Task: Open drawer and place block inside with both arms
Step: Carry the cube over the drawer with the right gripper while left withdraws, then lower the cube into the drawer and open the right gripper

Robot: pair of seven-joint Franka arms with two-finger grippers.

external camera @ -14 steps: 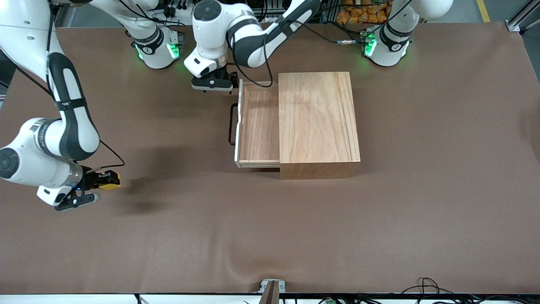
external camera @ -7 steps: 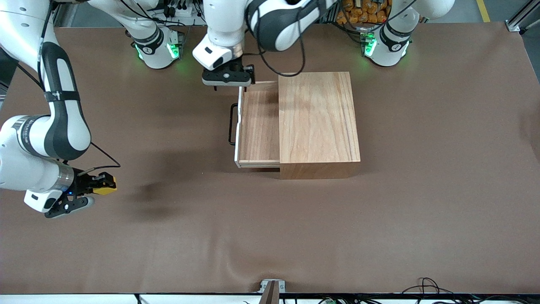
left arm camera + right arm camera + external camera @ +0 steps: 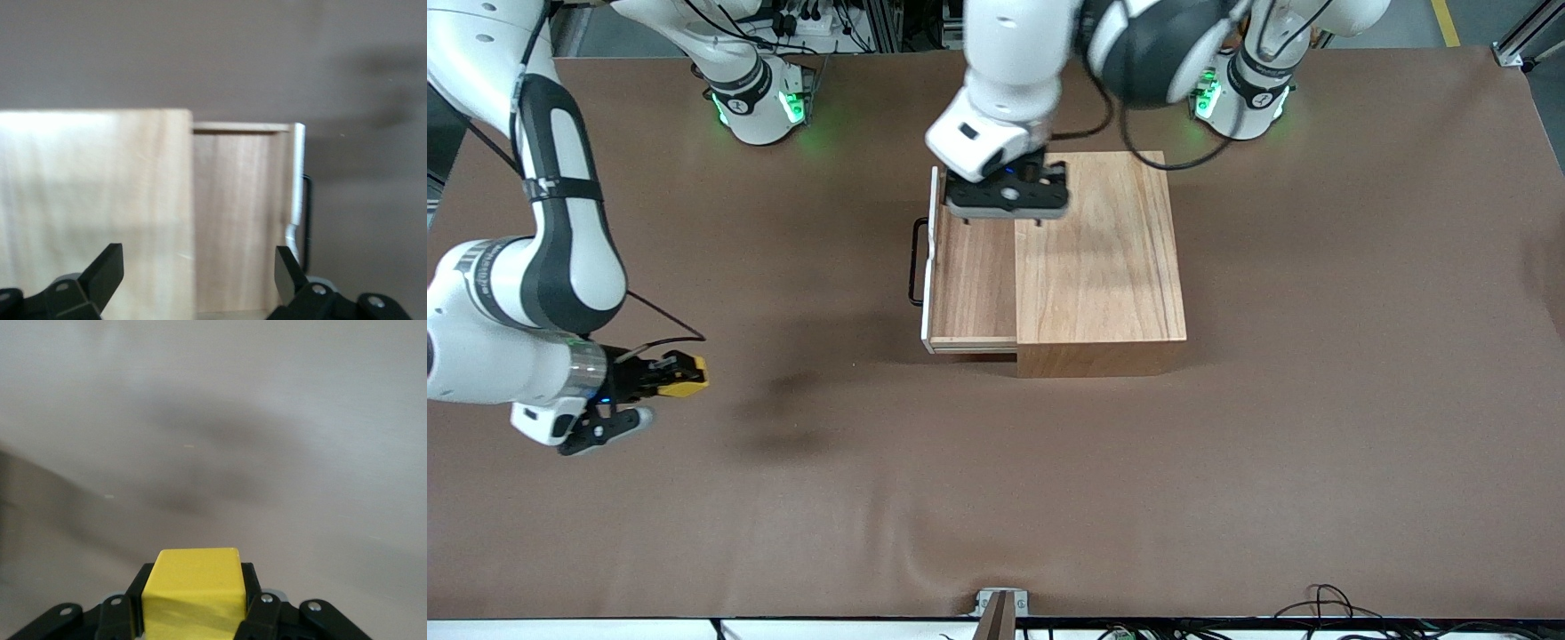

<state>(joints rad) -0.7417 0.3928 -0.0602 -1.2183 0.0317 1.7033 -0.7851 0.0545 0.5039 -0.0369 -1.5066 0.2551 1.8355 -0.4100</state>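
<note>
While the right gripper [image 3: 660, 378] pinches the yellow cube-shaped block [image 3: 683, 373], the left gripper [image 3: 1005, 213] gapes.

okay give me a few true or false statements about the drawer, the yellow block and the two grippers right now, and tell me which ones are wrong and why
1. The drawer is pulled partway out of the wooden cabinet. True.
2. The block lies inside the drawer. False: the right gripper is shut on it, up over the bare table toward the right arm's end.
3. The left gripper is open and holds nothing. True.
4. The left gripper grips the drawer's black handle. False: it hangs over the drawer where the drawer meets the cabinet top, off the handle.
5. The drawer holds nothing. True.
</note>
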